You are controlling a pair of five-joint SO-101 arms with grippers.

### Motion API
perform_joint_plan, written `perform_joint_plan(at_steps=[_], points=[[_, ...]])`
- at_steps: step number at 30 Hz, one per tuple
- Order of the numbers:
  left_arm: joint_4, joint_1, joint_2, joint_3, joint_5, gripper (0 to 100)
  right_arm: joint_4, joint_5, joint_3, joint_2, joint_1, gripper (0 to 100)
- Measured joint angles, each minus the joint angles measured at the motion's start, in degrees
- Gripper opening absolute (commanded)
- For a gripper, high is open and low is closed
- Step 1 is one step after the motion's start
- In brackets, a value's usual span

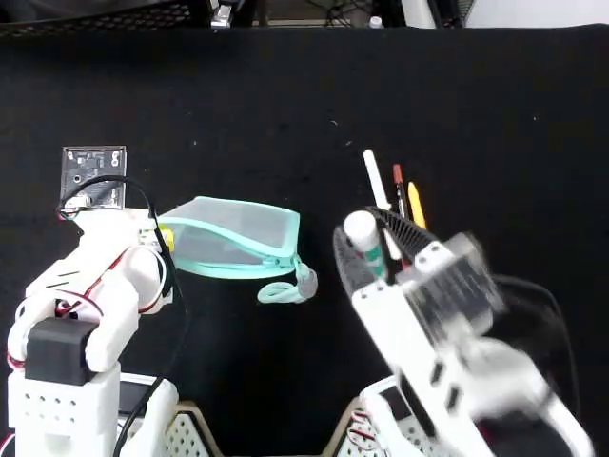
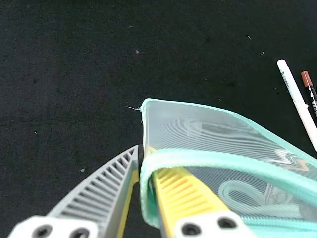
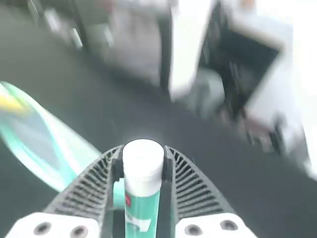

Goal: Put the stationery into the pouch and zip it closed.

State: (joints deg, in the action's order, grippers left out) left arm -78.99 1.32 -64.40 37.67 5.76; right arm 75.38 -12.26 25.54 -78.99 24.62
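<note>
Clearly, bare table lies between pouch rim and glue stick.

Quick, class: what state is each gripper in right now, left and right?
The left gripper is closed, pinching the pouch at its edge.
The right gripper is closed, holding the glue stick.

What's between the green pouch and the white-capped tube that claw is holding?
Nothing: in the high view, bare black table lies between the pouch and the glue stick in the right gripper.

Pouch translucent mesh plastic; table matt black cloth.
</note>
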Motion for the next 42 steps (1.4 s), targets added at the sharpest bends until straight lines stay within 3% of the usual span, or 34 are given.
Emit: perform_joint_plan(at_steps=[10,18,24,32,42], points=[[0.0,0.0,0.0,0.0,0.0,3,-9.8,3.7,-4.3,8.0,15.6,1.2],[0.0,0.0,0.0,0.0,0.0,3,-10.9,4.2,-4.2,16.8,23.5,1.2],[0.0,0.0,0.0,0.0,0.0,3,-16.4,4.2,-3.0,17.7,24.7,1.2],[0.0,0.0,0.0,0.0,0.0,3,-29.6,4.3,11.2,18.0,24.7,1.2],[0.0,0.0,0.0,0.0,0.0,3,-33.2,4.3,16.6,18.1,24.4,1.2]])
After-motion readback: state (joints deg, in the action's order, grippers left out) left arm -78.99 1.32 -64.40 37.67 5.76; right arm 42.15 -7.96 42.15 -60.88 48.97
